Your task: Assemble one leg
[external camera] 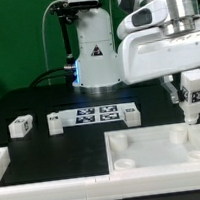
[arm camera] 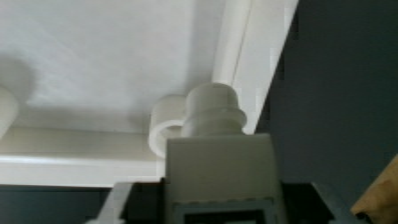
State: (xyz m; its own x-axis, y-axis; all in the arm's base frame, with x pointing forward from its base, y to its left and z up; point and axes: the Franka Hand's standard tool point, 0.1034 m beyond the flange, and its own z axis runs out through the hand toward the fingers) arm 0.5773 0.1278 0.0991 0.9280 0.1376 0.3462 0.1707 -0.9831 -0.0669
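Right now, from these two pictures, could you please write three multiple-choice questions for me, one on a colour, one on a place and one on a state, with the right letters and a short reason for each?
1. What colour is the panel?
A) black
B) white
C) red

2. Where does the loose leg lie?
A) at the exterior view's left of the marker board
B) inside the panel
C) on top of the marker board

3. What is the state of the gripper?
A) open and empty
B) shut on the held leg, above the panel
C) shut on the marker board

Answers:
1 B: the panel is white against the dark surface.
2 A: the loose leg lies apart from the board, on that side.
3 B: the fingers clamp the held leg, and the wrist view shows its tip by a panel corner.
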